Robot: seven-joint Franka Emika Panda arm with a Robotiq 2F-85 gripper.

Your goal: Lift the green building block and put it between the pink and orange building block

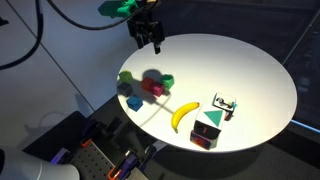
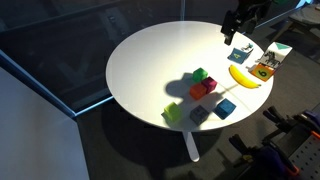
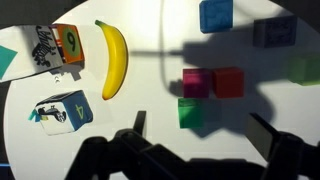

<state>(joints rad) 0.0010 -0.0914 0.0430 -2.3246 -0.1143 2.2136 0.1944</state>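
Note:
The green block (image 3: 195,113) lies on the round white table (image 3: 130,150), touching the far side of the pink block (image 3: 197,82). An orange-red block (image 3: 229,82) sits right beside the pink one. In both exterior views the green block (image 1: 168,80) (image 2: 200,75) is at the edge of the block cluster. My gripper (image 3: 200,135) is open and empty. It hangs well above the table (image 1: 147,38) (image 2: 234,30), with the green block between its fingers in the wrist view.
A banana (image 3: 113,58) lies right of the blocks, with two small printed boxes (image 3: 65,45) (image 3: 60,112) beyond it. A blue block, a grey block and a light green block (image 3: 308,68) lie in front of the pink and orange pair.

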